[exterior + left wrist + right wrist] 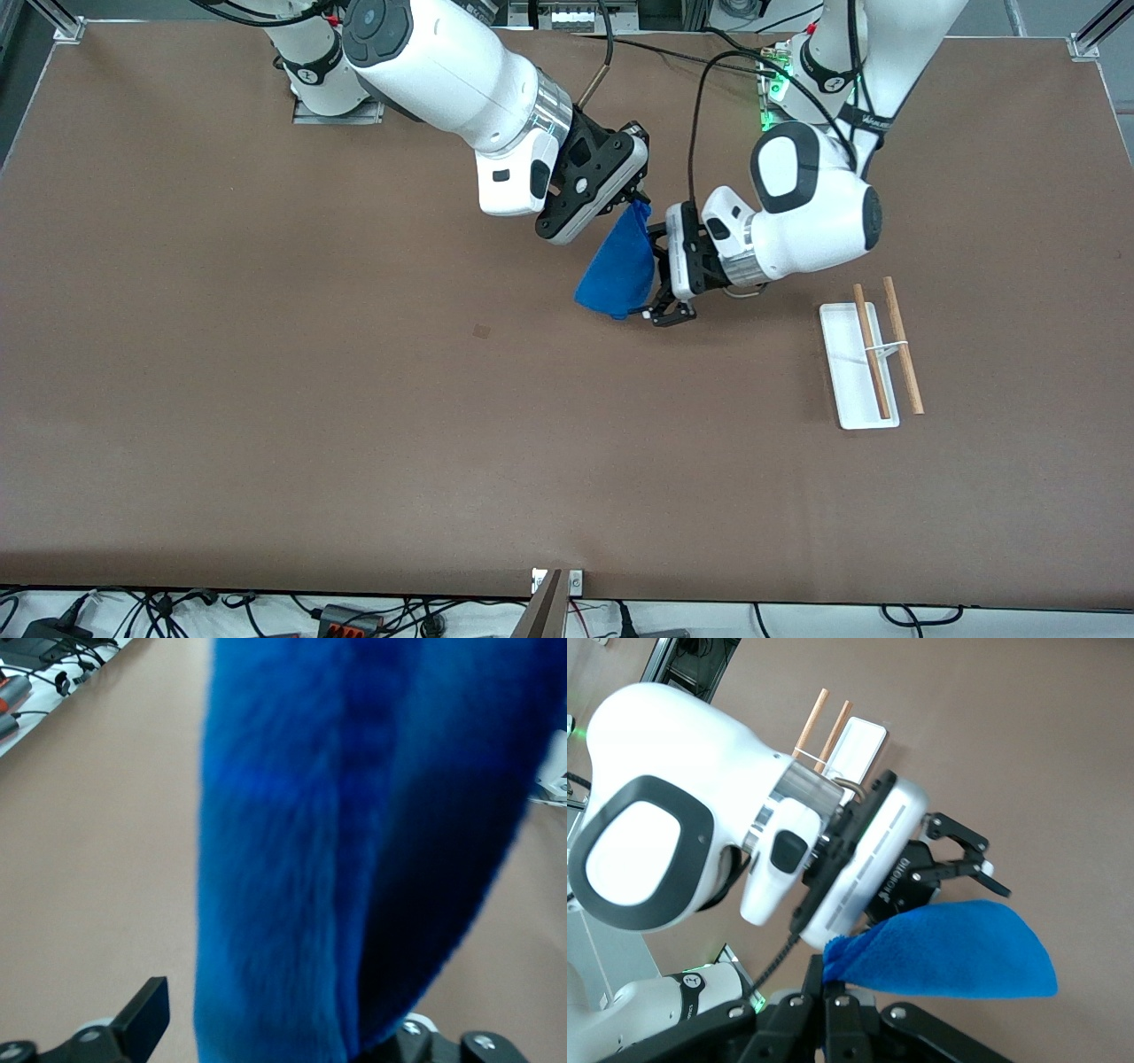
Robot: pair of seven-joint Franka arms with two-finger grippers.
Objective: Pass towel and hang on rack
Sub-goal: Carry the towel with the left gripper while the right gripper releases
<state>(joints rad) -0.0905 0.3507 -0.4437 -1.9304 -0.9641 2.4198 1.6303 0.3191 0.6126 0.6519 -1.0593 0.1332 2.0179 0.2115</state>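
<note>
The blue towel (617, 266) hangs in the air over the middle of the table, pinched at its top corner by my right gripper (640, 202), which is shut on it. In the right wrist view the shut fingers (833, 988) hold the towel's corner (948, 952). My left gripper (658, 275) is open beside the hanging towel, its fingers either side of the cloth's edge. In the left wrist view the towel (354, 842) fills the space between the open fingers (146, 1019). The rack (886, 354) stands on the table toward the left arm's end, with nothing on its two wooden rods.
The rack's white base (846, 381) lies nearer the front camera than the left arm's elbow. The rack also shows in the right wrist view (833, 722). Cables run along the table's near edge (354, 611). A small dark mark (481, 331) is on the tabletop.
</note>
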